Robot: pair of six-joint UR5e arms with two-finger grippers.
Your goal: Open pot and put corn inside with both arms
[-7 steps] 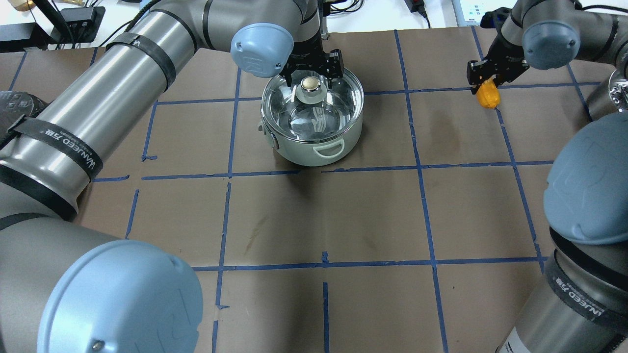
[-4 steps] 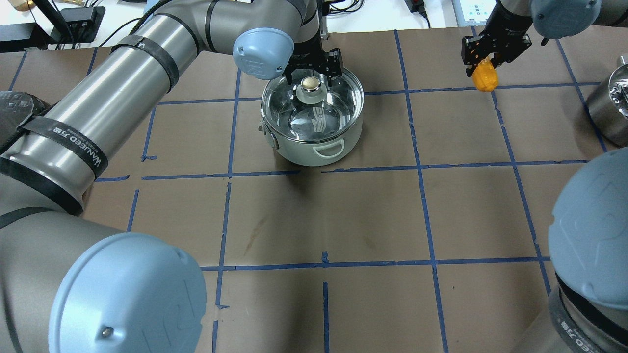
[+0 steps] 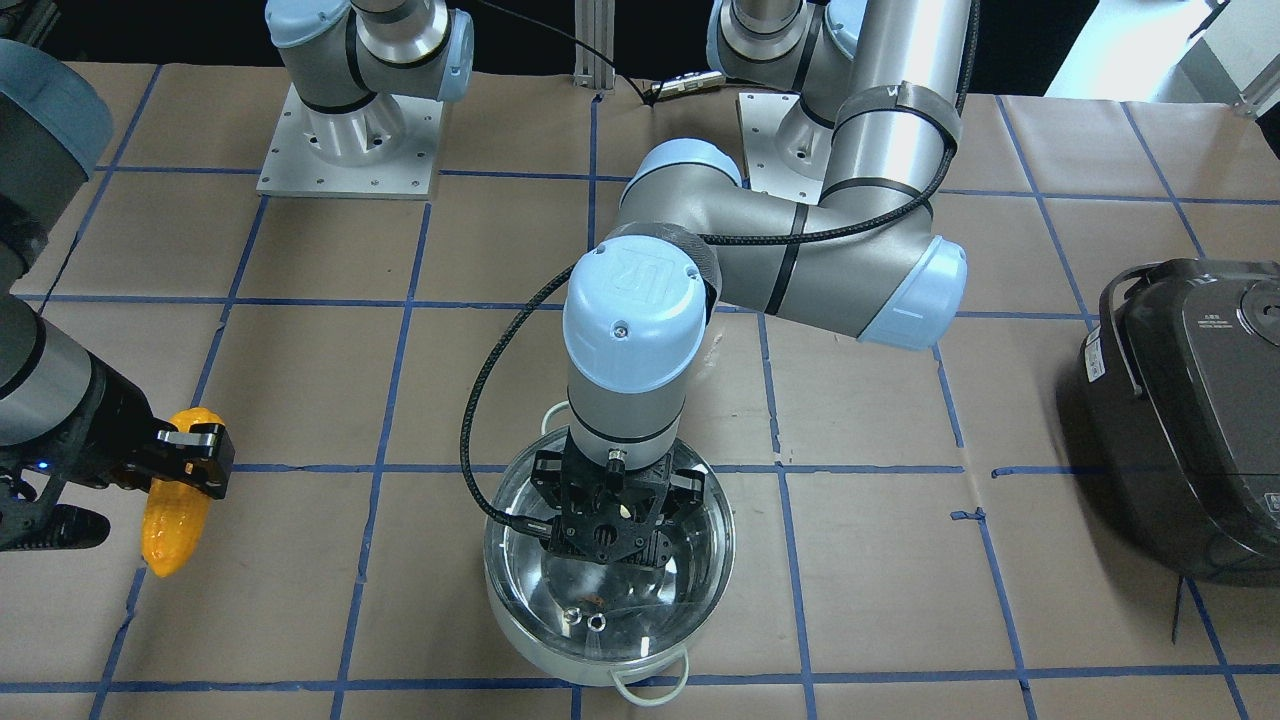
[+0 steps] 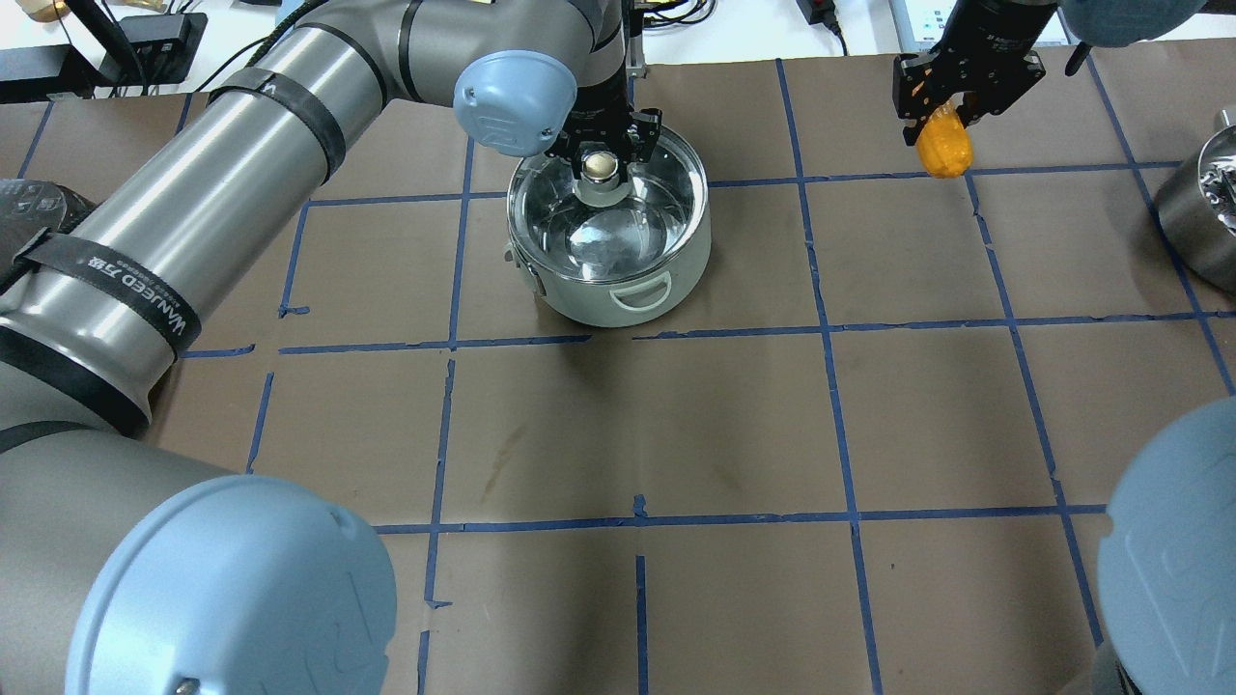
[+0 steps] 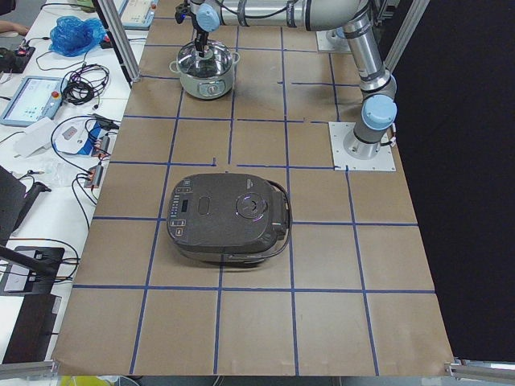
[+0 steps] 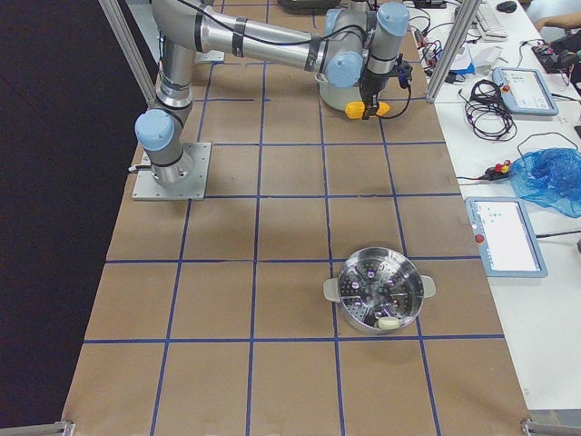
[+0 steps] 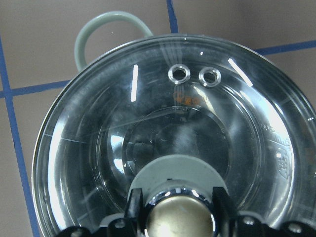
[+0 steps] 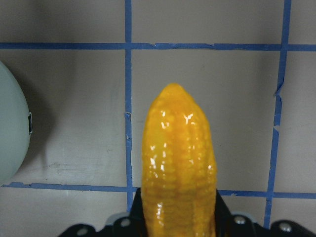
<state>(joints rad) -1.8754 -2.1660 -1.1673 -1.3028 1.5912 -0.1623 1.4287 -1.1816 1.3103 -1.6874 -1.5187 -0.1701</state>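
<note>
Jaws of the left tool [image 4: 601, 154] stand close together, pinched on either side of the round knob [image 7: 180, 222] of the glass lid [image 7: 148, 123]. The lid sits flat on the steel pot [image 4: 618, 285], so the pot's mouth is covered. The left tool comes straight down on the knob, over the pot's middle.

Out on the robot's right, the right tool [image 4: 951, 116] is clamped on the thick end of the corn [image 4: 943, 147], its jaws no further apart than the cob is wide. The cob's long axis runs level across the tool, with the tapered tip pointing sideways over the brown bench [image 4: 676, 434]. It appears to hang clear of the paper.

From the corn, the pot lies toward the robot's left and well apart, with a taped blue line between them. In the right wrist view only a sliver of the pot's pale wall shows at the left edge.

The left arm is the nearer one, already at the pot, and the coming move looks to be a straight lift of the lid. Until that is done the corn has nowhere to go. After that it would need to travel sideways toward the robot's left to stand over the open mouth. Held level and far shorter than the pot is wide, it should drop in without being turned.
</note>
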